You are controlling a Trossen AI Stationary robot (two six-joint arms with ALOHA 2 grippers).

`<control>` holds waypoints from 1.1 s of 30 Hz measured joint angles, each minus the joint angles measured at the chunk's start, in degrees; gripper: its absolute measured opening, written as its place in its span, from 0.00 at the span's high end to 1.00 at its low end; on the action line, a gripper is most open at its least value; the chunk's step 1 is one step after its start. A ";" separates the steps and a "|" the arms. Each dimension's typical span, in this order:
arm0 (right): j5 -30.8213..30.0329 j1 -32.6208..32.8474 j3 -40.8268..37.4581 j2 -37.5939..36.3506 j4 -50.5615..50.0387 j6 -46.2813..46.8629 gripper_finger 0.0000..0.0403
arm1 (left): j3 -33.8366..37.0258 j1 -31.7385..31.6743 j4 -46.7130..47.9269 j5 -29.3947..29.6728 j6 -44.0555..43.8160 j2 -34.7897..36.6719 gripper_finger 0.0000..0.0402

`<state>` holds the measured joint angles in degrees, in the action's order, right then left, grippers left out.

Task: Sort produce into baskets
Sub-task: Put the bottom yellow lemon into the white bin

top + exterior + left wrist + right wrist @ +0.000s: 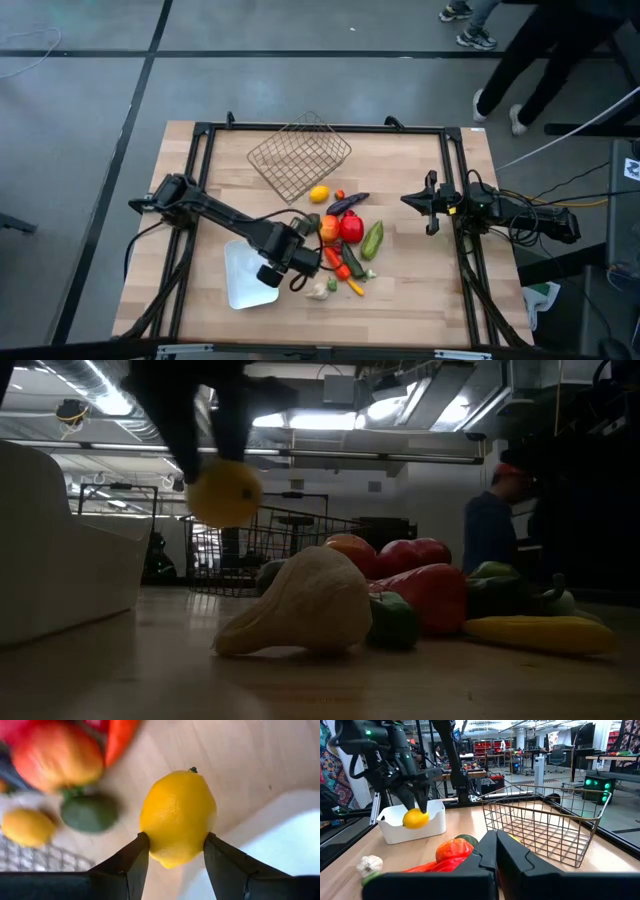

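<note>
My left gripper (283, 264) is shut on a yellow lemon (177, 815). It holds the lemon in the air just beside the white tray (240, 285), on the side toward the produce pile (345, 235). The lemon also shows in the low view (223, 493) and in the right wrist view (415, 818). The pile lies on the table with a red pepper, an orange tomato, an avocado, an eggplant, a cucumber and a garlic (300, 605). A second lemon (319, 194) lies by the wire basket (300, 155). My right gripper (430, 205) waits shut and empty at the right. My left gripper pinches the lemon between its two fingers, on its two opposite sides (152, 840) near the end away from the stem nub (192, 769). The fingers (175, 420) come from above, pointing down. The lemon hangs below them, clear of the table.
The wire basket stands at the table's far middle, tilted. The white tray stands at the near left and shows large in the low view (60, 550). A black frame runs around the table. People stand on the floor beyond the far right corner (530, 60).
</note>
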<state>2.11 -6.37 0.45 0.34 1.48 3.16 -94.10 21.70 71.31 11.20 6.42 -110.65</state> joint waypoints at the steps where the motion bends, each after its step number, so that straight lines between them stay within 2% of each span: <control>1: 0.00 -0.02 0.00 0.00 0.00 0.00 0.97 | -0.14 0.34 1.80 -0.02 -1.34 0.00 0.57; 13: 0.00 -0.02 0.01 0.00 0.02 0.00 0.97 | -0.35 5.00 15.88 -0.82 -13.84 0.00 0.57; 22: 0.00 0.00 0.02 0.02 0.04 0.00 0.97 | 3.69 7.96 13.32 -2.28 -22.67 0.02 0.57; 33: 0.02 0.00 0.02 0.00 0.07 0.00 0.97 | 10.64 8.31 7.54 -2.17 -22.93 0.02 0.57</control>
<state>2.13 -6.37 0.47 0.34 1.54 3.16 -83.47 30.01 78.86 9.03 -16.51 -110.63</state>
